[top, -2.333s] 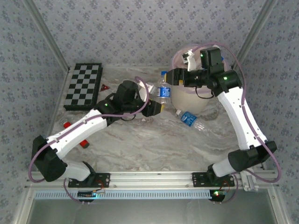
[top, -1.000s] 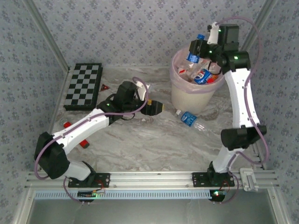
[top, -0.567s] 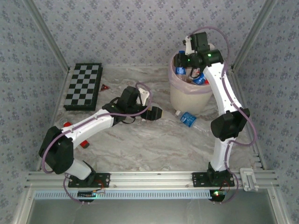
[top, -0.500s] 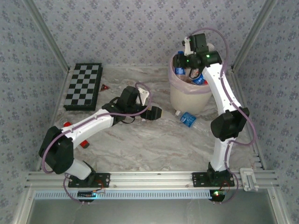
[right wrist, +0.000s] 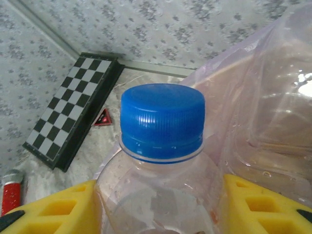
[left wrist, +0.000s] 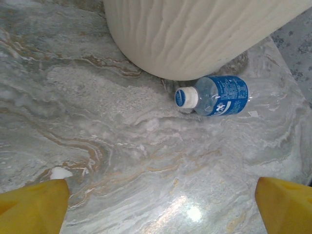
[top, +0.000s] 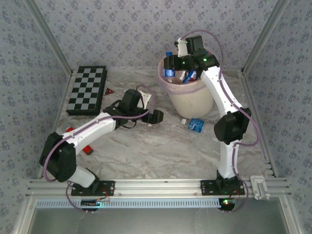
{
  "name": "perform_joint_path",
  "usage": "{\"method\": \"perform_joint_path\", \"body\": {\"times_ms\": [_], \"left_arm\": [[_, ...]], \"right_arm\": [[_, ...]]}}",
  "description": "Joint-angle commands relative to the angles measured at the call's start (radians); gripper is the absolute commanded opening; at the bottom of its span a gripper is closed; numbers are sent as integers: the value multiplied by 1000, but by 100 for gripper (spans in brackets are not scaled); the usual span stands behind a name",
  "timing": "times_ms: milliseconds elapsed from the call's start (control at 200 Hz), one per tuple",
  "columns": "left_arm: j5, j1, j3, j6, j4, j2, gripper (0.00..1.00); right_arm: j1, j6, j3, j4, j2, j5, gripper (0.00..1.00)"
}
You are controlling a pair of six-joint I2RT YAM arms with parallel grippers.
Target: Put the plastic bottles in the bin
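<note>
A black-and-white chequered board (top: 87, 90) lay on the grey marbled tabletop (top: 161, 151), a small red triangular piece (top: 108, 91) just beside it.

The scene is lit brightly and evenly. A glare spot is seen on the table (left wrist: 122, 161), lower centre of the left wrist view; shadows are soft.

One bottle (top: 196, 125) lies on the table (top: 161, 151) just before the bin (top: 190, 100), the chequered board (top: 87, 90) well left.
</note>
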Motion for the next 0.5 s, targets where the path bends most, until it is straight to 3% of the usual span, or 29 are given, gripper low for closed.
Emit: {"method": "perform_joint_path", "body": {"times_ms": [0, 240, 495], "left_arm": [[-27, 4, 3, -1, -23, -53, 98], [-35, 6, -14, -11, -14, -65, 98], [-29, 6, -3, -23, -6, -53, 98]], "right_arm": [[12, 46, 3, -159, 54, -60, 30], [-7, 11, -5, -230, 18, 41, 33], [-28, -21, 54, -312, -13, 118, 60]]}}
